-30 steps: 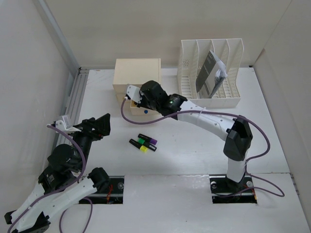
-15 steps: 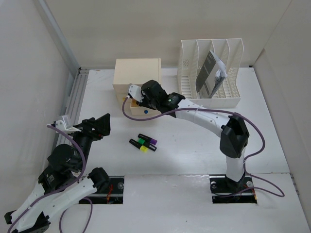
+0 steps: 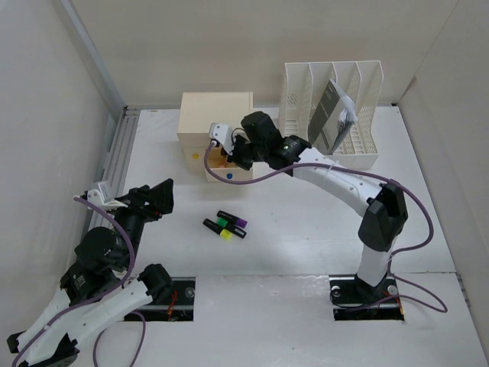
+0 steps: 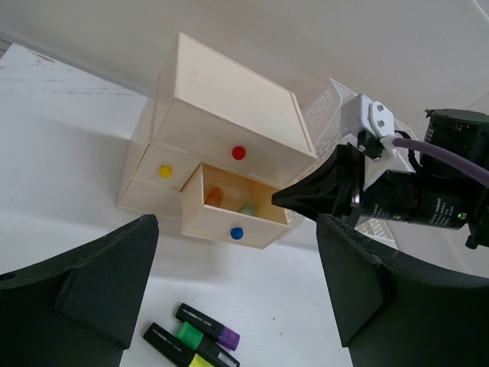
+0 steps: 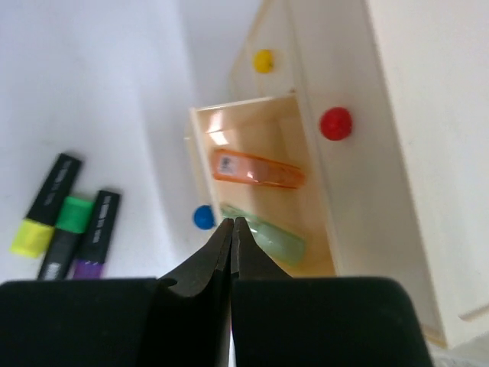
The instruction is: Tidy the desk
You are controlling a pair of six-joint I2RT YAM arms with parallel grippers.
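The white desk [image 3: 306,222] bears a beige drawer box [image 3: 216,115]. Its lower right drawer [image 3: 228,173], with a blue knob [image 5: 203,217], stands open. An orange highlighter [image 5: 256,169] and a green one [image 5: 267,235] lie in it. Three highlighters [image 3: 226,225] lie together on the desk in front, also in the left wrist view [image 4: 195,336]. My right gripper [image 5: 232,222] is shut and empty, hovering above the open drawer [image 4: 237,214]. My left gripper [image 4: 237,298] is open and empty, high above the desk's left [image 3: 157,199].
A white slotted file rack [image 3: 359,92] with a dark booklet [image 3: 327,115] stands at the back right. An aluminium rail [image 3: 118,153] runs along the left side. Two cutouts [image 3: 179,294] [image 3: 397,306] hold the arm bases. The box has red [image 5: 335,123] and yellow [image 5: 263,60] knobs.
My right gripper has moved right and back from the drawer's left front, so the open drawer shows. The left arm and the three highlighters have not moved.
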